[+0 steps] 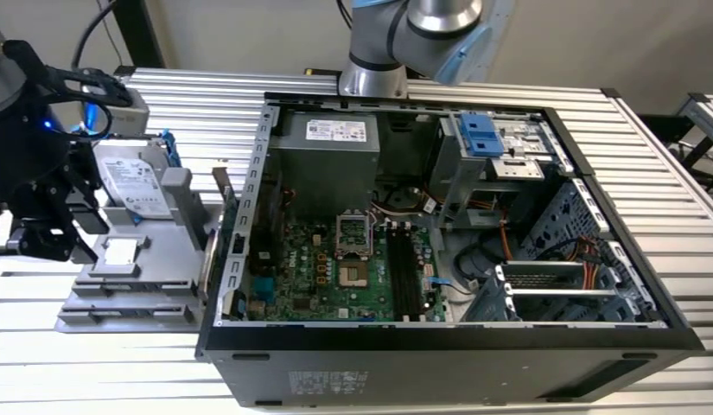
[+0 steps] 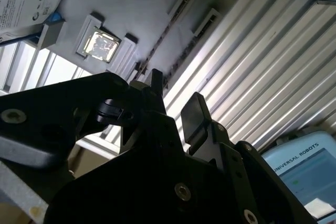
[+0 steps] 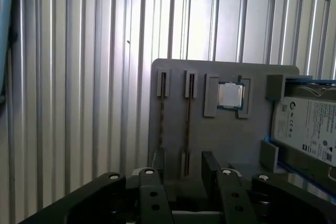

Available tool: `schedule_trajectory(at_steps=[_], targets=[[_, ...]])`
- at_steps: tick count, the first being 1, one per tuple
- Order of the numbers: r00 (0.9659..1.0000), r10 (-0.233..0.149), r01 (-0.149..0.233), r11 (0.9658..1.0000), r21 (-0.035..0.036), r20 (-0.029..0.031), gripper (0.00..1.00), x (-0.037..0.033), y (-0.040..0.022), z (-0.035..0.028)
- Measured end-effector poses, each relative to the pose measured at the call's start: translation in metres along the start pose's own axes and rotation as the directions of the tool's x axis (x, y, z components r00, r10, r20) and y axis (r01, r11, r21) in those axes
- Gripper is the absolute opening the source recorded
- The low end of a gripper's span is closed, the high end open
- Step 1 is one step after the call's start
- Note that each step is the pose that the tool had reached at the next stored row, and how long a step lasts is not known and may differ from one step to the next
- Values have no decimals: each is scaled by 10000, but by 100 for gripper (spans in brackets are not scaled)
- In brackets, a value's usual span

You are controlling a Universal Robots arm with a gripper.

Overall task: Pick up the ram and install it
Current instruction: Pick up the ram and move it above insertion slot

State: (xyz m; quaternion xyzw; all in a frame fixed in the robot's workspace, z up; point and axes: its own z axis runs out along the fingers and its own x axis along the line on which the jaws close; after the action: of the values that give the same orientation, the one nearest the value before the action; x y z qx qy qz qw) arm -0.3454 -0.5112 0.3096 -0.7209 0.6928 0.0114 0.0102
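Ram (image 3: 187, 124): light, stiff, fragile board, edge-up in grey holder (image 3: 220, 135) at the exterior view's left of the computer case (image 1: 448, 335); probably best pinched across flat faces mid-length; end effector (image 3: 181, 169) released, jaws apart above it.

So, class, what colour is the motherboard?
The motherboard is green; exterior view shows it best.

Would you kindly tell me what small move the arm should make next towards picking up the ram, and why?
Probably ease the black gripper down toward the flat grey holder. In the first wrist view its jaws stand open and empty above the holder, and the long, narrow ram stick, edge-up in its slot, appears to line up between them but is not yet straddled.
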Motion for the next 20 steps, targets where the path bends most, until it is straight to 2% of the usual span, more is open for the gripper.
schedule_trajectory(at_steps=[20], targets=[[10000,22,-22,10000,2,1,100,13,15,244]])
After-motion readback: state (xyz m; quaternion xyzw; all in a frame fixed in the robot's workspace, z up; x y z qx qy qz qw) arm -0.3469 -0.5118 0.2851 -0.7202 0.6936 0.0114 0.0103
